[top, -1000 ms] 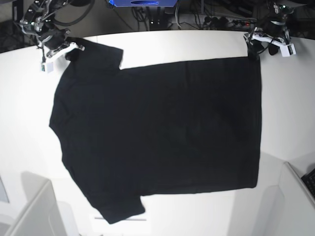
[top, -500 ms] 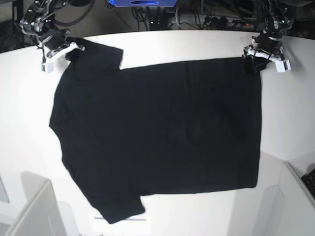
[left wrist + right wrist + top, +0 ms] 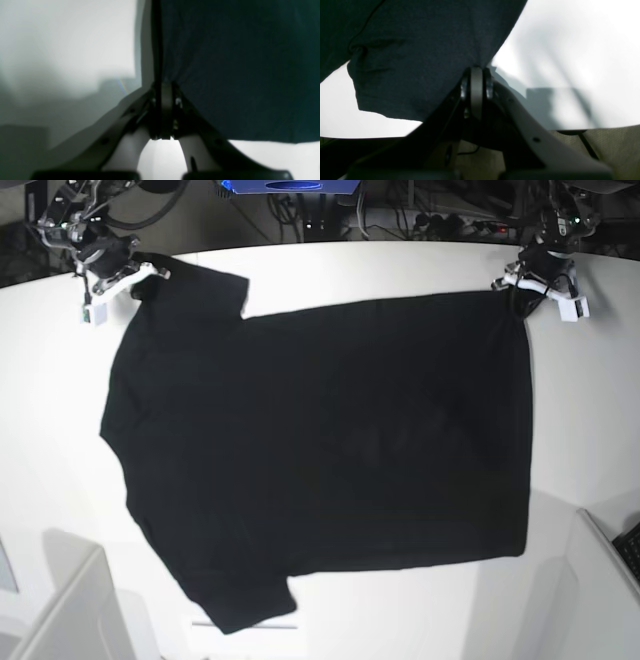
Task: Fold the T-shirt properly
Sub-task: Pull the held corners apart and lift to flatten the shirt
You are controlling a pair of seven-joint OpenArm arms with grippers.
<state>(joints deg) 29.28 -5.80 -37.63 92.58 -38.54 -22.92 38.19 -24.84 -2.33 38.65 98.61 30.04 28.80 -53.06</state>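
**Far Edge of the Shirt Gripped at Both Corners, Ready for the First Fold**

Since the earlier base pictures, the left end effector point(image 3: 527, 280) had come down a little and closed on the hem corner, while the sleeve end had barely shifted.

The white rounded tabletop point(image 3: 400, 265) carried the large black short-sleeved cloth T-shirt point(image 3: 320, 450), which lay spread flat across its middle with the plain side up, sleeves toward the base view's left and hem toward its right. No print showed.

In its wrist view the left end effector point(image 3: 162, 87) was pressed together, pinching the shirt's edge, with cloth hanging taut to one side of the jaws. The right end effector point(image 3: 118, 278) sat at the far sleeve; its wrist view point(image 3: 476, 72) showed it likewise closed, pinching the sleeve fabric.

The step in hand appeared to be pulling the shirt back by its far edge, away from the near edge. Doing it well would probably mean drawing both corners back together at an even pace, keeping the edge stretched between them so no slack bunched, and holding it parallel to the near edge. Uneven pulling could skew the shirt.
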